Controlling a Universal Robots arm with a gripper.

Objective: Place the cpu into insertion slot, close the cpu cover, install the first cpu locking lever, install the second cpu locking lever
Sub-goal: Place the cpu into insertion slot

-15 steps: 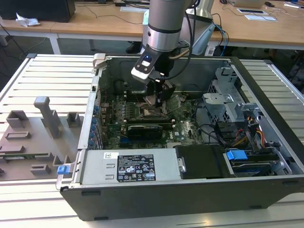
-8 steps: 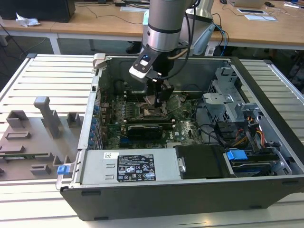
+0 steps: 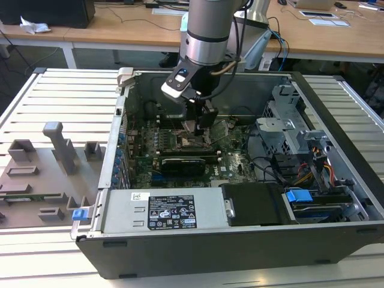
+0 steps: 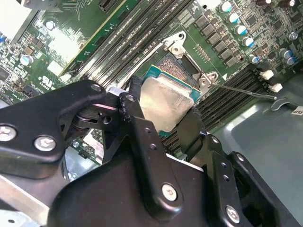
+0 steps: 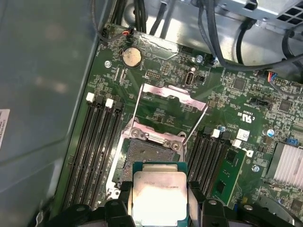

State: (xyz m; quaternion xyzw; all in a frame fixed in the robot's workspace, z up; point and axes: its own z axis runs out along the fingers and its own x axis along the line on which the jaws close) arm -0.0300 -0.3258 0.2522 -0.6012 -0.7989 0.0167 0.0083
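Black gripper (image 4: 161,114) clamps small silver-grey square cpu (image 5: 158,195) over dark, silver-rimmed insertion slot (image 5: 147,152); thin silvery cpu cover (image 5: 173,94) stands open.

The cpu (image 5: 158,196) covers part of the insertion slot (image 5: 147,151) — its near rim hidden.

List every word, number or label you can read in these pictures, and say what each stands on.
No text reads clearly.
White label on the power supply: print too small.
Top of the cpu, held in the gripper: faint marking, blurred.
Green board: white lettering too small.
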